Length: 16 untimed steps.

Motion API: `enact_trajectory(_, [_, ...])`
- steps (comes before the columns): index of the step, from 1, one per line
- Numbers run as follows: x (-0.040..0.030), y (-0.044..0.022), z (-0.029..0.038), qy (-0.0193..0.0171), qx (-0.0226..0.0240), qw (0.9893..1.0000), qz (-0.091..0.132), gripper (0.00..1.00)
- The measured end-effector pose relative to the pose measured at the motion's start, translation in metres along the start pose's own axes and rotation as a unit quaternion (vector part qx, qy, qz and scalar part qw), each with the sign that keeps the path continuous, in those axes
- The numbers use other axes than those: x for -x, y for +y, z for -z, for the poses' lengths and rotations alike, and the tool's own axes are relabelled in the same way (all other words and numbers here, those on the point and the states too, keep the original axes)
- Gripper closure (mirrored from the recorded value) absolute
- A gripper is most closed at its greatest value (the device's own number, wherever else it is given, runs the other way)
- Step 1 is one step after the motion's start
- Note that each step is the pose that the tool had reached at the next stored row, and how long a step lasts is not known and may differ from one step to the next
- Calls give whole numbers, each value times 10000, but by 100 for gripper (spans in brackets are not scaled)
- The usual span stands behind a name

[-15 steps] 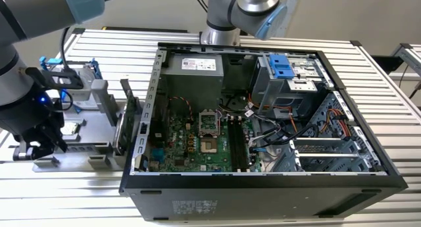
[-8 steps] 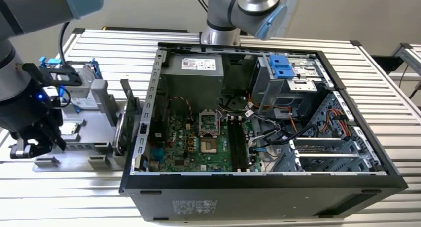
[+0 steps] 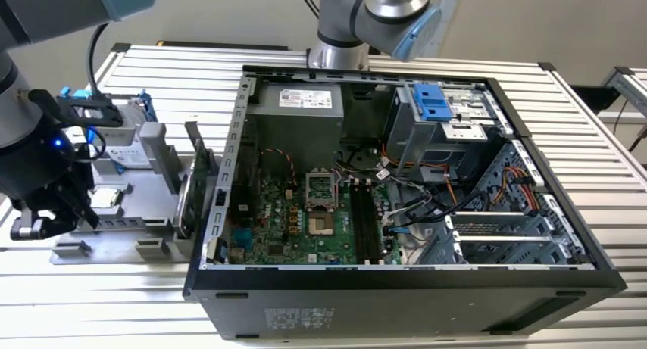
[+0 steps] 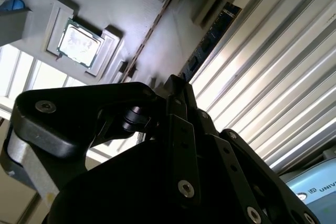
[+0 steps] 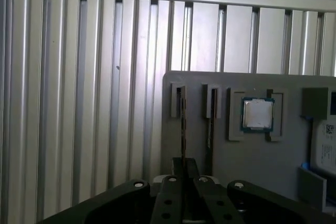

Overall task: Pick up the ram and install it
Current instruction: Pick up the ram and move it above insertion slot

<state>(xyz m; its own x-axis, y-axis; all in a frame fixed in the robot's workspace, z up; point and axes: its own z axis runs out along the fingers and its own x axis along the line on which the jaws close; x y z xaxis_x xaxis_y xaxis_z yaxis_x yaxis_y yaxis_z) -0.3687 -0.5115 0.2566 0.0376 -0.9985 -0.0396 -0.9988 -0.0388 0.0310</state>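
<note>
The ram [image 5: 182,124] is held on edge in my jaws, above the grey holder [image 5: 252,169] on the tabletop [image 5: 79,108], near the processor chip [image 5: 257,114]. Its thin upper edge is pinched between them. My jaws are lined up with its length. My jaws are closed on the ram. The computer case [image 3: 404,279] lies open beside the holder.

The ram [image 4: 210,40] hangs from my gripper over the tray [image 3: 136,209] beside the case [image 3: 404,279].

Bright even exterior view, glaring table slats [image 4: 273,66], shadowy wrist-view foregrounds
</note>
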Motion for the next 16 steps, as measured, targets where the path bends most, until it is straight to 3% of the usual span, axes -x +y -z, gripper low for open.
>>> enact_trajectory(16, [5, 6, 129, 0, 0, 10000, 1, 100])
